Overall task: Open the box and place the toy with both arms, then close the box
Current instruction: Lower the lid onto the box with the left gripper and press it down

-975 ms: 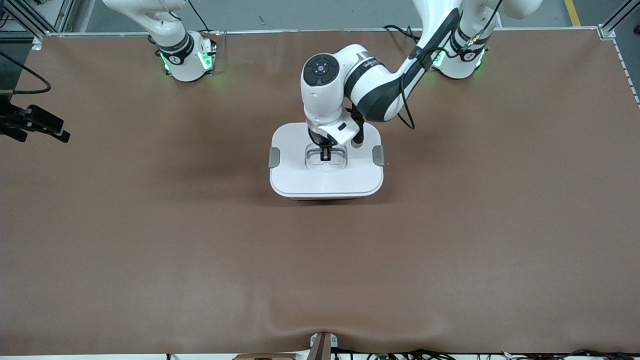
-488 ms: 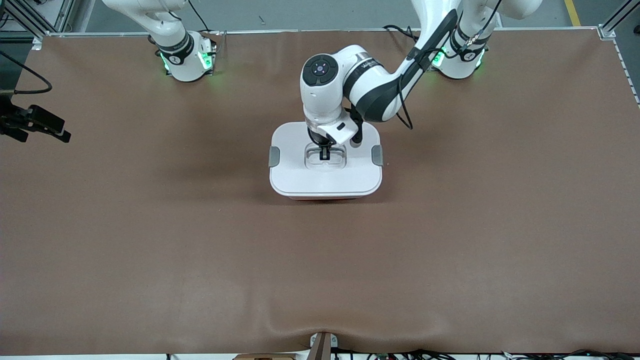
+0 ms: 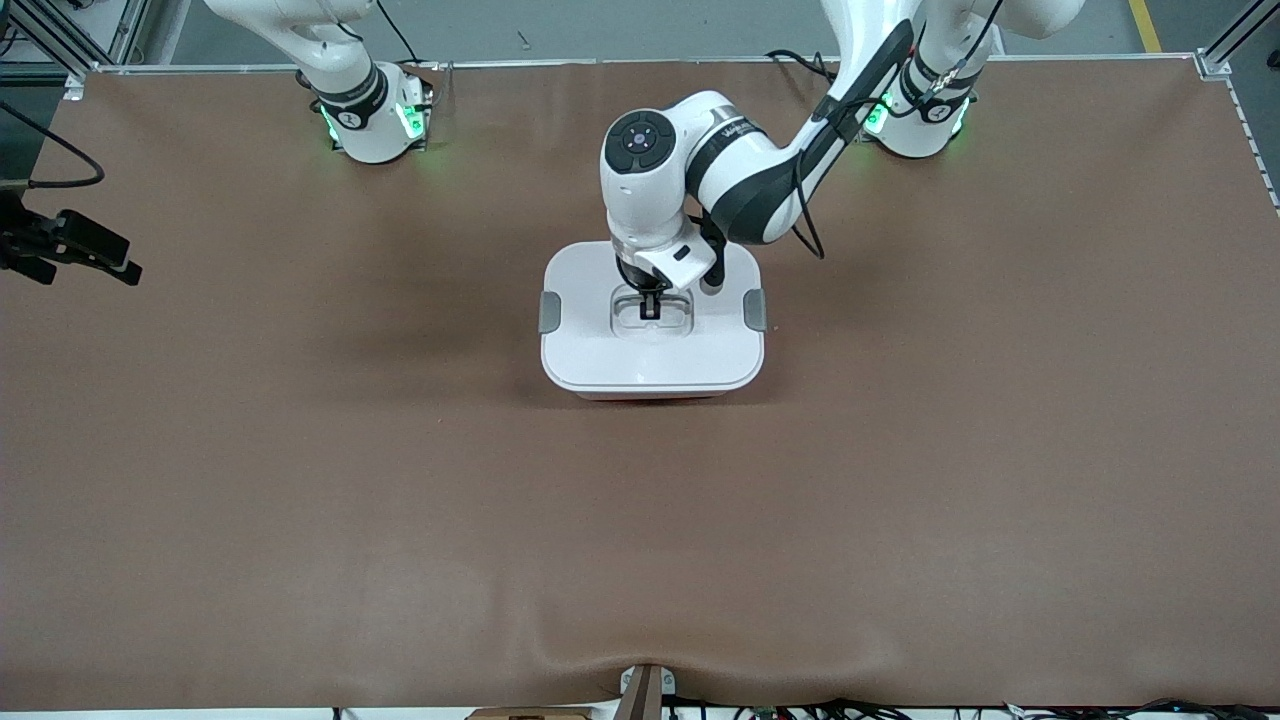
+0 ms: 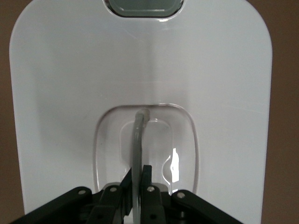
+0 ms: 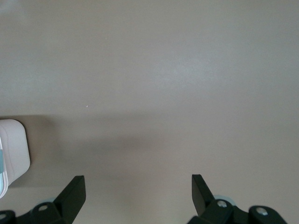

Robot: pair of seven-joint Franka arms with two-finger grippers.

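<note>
The white box [image 3: 650, 362] stands at the table's middle with its lid on and its reddish base just showing under the edge nearest the front camera. My left gripper [image 3: 650, 308] reaches straight down into the lid's recessed centre. There it is shut on the thin grey handle [image 4: 138, 135], which runs between the two fingers of the left gripper [image 4: 138, 171]. Both grey side clips [image 3: 549, 313] sit against the box's ends. My right gripper [image 5: 138, 186] hangs open with nothing between its fingers, over bare table toward the right arm's end. The toy is out of view.
The brown table mat [image 3: 640, 520] spreads wide round the box on every side. A white rounded thing [image 5: 11, 149] shows at the edge of the right wrist view. The two arm bases [image 3: 375, 120] glow green along the table's edge farthest from the front camera.
The lid sits as before on the box with the left gripper still holding its handle. The right arm has not moved.
</note>
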